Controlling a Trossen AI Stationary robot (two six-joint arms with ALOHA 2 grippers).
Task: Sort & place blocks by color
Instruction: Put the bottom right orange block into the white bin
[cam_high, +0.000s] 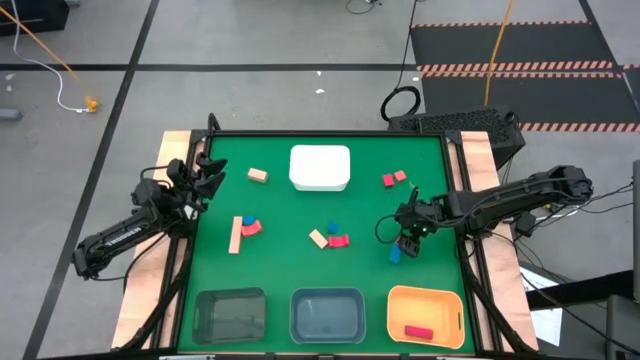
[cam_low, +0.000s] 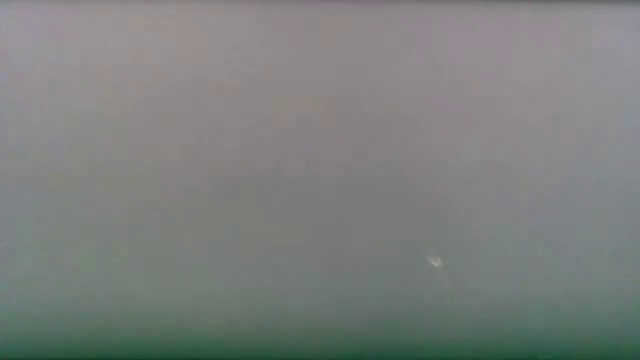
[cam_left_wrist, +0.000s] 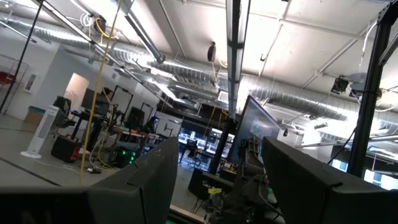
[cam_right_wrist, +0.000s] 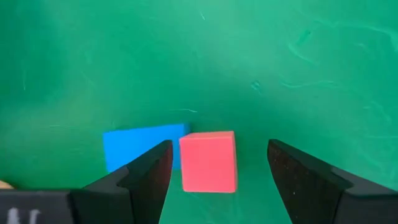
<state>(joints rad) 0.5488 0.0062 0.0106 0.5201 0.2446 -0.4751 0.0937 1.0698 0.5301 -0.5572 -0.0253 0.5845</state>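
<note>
On the desk: green mat (cam_high: 330, 270), wooden rails along both sides.
Right gripper (cam_high: 408, 238): at 3 o'clock, hanging over the mat near the right rail; jaws parted and empty, a red cube (cam_right_wrist: 208, 160) lined up between them, a blue block (cam_right_wrist: 142, 146) touching that cube.
Left gripper (cam_high: 208, 178): waiting at 9 o'clock by the left rail, pointed up at the ceiling, jaws parted, nothing in them.
Blocks: red, blue and tan pieces scattered mid-mat; a tan bar (cam_high: 236, 235) toward 9, two red ones (cam_high: 394, 178) toward 2.
Near edge, 6 o'clock: grey bin (cam_high: 230, 315), blue-grey bin (cam_high: 328, 316), orange bin (cam_high: 425, 316) with one red block (cam_high: 418, 331) inside.
Open room: wide bare green between the scatter and the bins.
Far edge, 12 o'clock: white tray (cam_high: 320, 167).
Low view: fogged out, cannot tell anything.
Room: grey floor, cables.
</note>
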